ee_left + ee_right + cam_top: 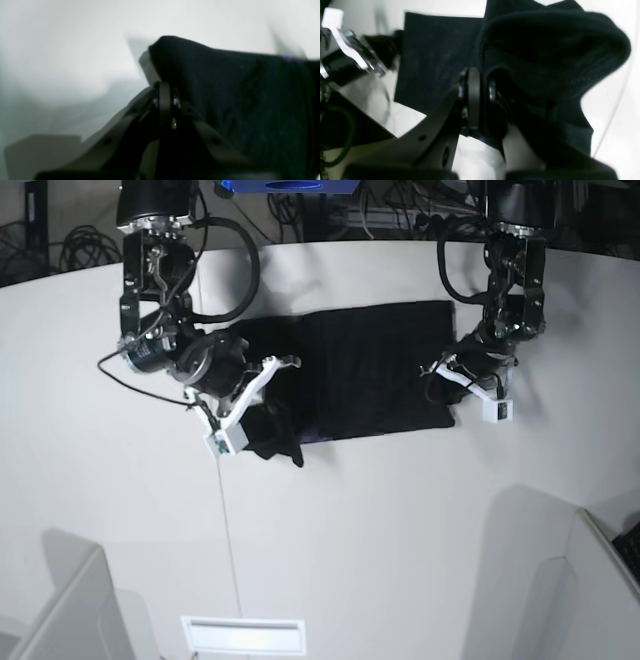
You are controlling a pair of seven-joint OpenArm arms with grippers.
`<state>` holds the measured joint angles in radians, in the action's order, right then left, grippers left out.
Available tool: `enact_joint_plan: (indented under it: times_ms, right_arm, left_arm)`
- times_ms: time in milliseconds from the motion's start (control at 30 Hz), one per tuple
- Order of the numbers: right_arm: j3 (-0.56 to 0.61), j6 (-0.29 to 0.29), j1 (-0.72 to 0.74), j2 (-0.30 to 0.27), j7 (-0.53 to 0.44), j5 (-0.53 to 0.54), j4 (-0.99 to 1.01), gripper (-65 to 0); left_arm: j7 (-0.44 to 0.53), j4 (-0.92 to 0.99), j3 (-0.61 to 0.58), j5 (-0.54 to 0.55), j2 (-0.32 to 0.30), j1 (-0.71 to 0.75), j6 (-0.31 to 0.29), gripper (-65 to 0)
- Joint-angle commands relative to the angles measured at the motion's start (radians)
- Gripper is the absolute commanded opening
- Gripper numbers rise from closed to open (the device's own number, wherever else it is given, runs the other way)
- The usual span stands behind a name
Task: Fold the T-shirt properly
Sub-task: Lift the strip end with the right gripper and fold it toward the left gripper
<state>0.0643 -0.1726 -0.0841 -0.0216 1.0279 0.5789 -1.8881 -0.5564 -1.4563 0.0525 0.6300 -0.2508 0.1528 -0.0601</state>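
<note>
The black T-shirt (370, 370) lies partly folded across the white table (400, 520). My right gripper (268, 412) is shut on a bunched, lifted part of the shirt at its left end; in the right wrist view the jaws (475, 82) pinch the dark fabric (545, 50), which curls over them. My left gripper (440, 383) is shut on the shirt's right edge; in the left wrist view the fingers (163, 86) meet under a raised fold of the cloth (225, 100). A sliver of purple print (290, 58) shows at the cloth's edge. The neck label is hidden.
A thin line (228, 530) runs down the table from the right gripper. White panels stand at the front left (70, 610) and front right (590, 590). A white slot (243, 635) sits at the front edge. Cables (330, 210) hang behind the table.
</note>
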Motion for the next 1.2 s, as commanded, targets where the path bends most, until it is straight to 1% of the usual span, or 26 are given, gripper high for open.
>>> enact_joint_plan:
  times_ms: [0, 133, 233, 367, 467, 533, 600, 733, 867, 1000, 1100, 1167]
  right_arm:
    - [0.004, -0.002, 0.008, -0.002, -0.018, 0.014, -0.021, -65.0]
    - [0.030, -0.002, 0.008, -0.001, -0.018, 0.019, -0.023, -65.0]
    - [0.056, 0.002, 0.007, -0.001, -0.019, 0.019, -0.054, -65.0]
    - [0.121, 0.089, 0.005, 0.001, -0.024, 0.020, -0.095, -65.0]
    - [0.170, 0.120, 0.008, 0.001, -0.027, 0.020, -0.095, -65.0]
    - [0.193, 0.123, 0.008, 0.002, -0.028, 0.020, -0.095, -65.0]
    - [0.205, 0.123, 0.008, 0.024, -0.028, 0.020, -0.095, -65.0]
    - [0.213, 0.123, 0.008, 0.055, -0.028, 0.020, -0.095, -65.0]
    - [0.213, 0.123, 0.008, 0.078, -0.030, 0.020, -0.095, -65.0]
    - [0.213, 0.123, 0.005, 0.078, -0.076, 0.020, -0.095, -65.0]
    - [0.213, 0.123, -0.006, 0.079, -0.088, 0.020, -0.094, -65.0]
    - [0.214, 0.123, -0.013, 0.096, -0.116, 0.019, -0.092, -65.0]
  left_arm:
    - [-0.081, -0.008, 0.019, -0.029, -0.017, 0.024, 0.021, -65.0]
    - [-0.081, -0.033, 0.089, -0.029, -0.022, 0.069, 0.019, -65.0]
    - [-0.086, -0.037, 0.116, -0.029, -0.023, 0.093, 0.018, -65.0]
    - [-0.087, -0.044, 0.106, -0.029, -0.023, 0.116, 0.016, -65.0]
    - [-0.087, -0.044, 0.103, -0.029, -0.014, 0.118, 0.016, -65.0]
    - [-0.087, -0.044, 0.077, -0.029, -0.012, 0.115, 0.018, -65.0]
    - [-0.083, -0.044, 0.028, -0.029, -0.014, 0.112, 0.021, -65.0]
    - [-0.083, -0.034, -0.026, -0.029, -0.012, 0.078, 0.022, -65.0]
    - [-0.083, -0.021, -0.035, -0.029, 0.003, 0.047, 0.022, -65.0]
    - [-0.087, -0.021, -0.044, -0.029, 0.006, 0.021, 0.022, -65.0]
    - [-0.087, -0.021, -0.042, -0.029, 0.012, 0.020, 0.022, -65.0]
    - [-0.087, -0.021, -0.042, -0.029, 0.012, 0.021, 0.022, -65.0]
